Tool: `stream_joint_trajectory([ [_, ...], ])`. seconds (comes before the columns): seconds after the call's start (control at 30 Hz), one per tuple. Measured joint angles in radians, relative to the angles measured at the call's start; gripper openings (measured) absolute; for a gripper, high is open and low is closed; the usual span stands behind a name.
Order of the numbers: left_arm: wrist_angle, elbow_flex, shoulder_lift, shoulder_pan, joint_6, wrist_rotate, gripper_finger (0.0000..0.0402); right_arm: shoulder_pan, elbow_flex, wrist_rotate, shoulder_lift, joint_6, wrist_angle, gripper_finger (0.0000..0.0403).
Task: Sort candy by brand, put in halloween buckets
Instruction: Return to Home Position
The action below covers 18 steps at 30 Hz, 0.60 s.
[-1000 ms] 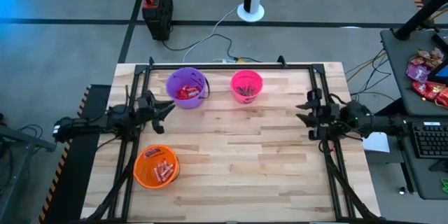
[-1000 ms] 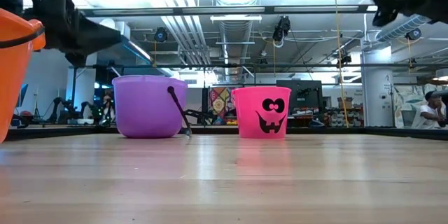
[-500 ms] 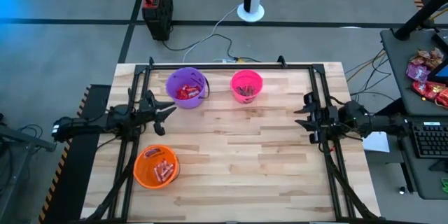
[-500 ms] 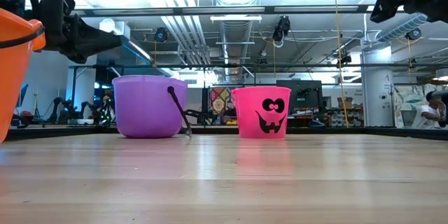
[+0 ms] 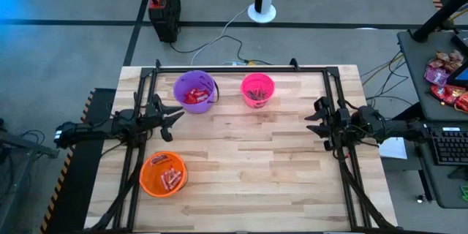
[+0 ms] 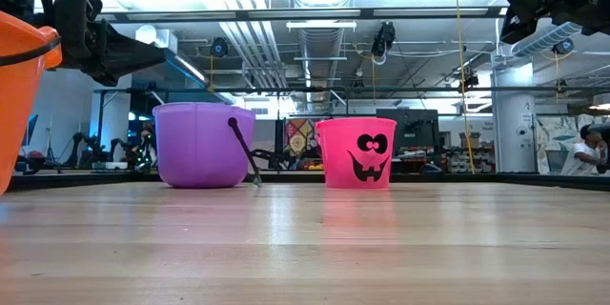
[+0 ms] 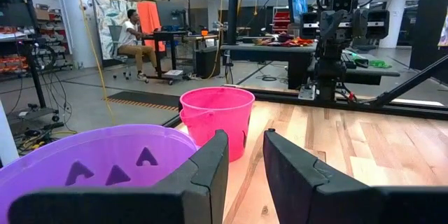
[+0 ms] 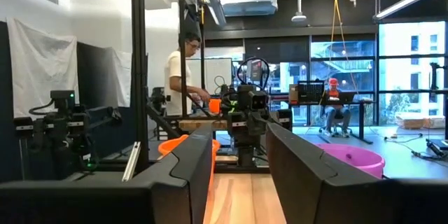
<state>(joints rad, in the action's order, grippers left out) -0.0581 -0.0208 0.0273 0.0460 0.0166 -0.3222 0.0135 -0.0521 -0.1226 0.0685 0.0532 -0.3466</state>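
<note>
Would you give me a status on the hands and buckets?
Left hand open, empty, near purple bucket. Right hand open, empty, right side. Candy in it, pink bucket, orange bucket. Nothing in the way.

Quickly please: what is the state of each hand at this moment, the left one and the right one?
Left hand: open, holding nothing.
Right hand: open, holding nothing.

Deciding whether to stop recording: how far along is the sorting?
Looks done: red candy sits in the purple bucket, dark sticks in the pink bucket, pale pieces in the orange bucket. In hand: nothing; left hand and right hand are open. Left: no loose candy shows on the table.
</note>
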Motion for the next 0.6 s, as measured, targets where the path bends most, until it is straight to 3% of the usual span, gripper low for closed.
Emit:
stream_joint_trajectory([
  [0.6,0.000,-0.001,0.000,0.000,0.000,0.000,0.0075,0.000,0.000,0.000,0.000,-0.001,0.000,0.0124],
])
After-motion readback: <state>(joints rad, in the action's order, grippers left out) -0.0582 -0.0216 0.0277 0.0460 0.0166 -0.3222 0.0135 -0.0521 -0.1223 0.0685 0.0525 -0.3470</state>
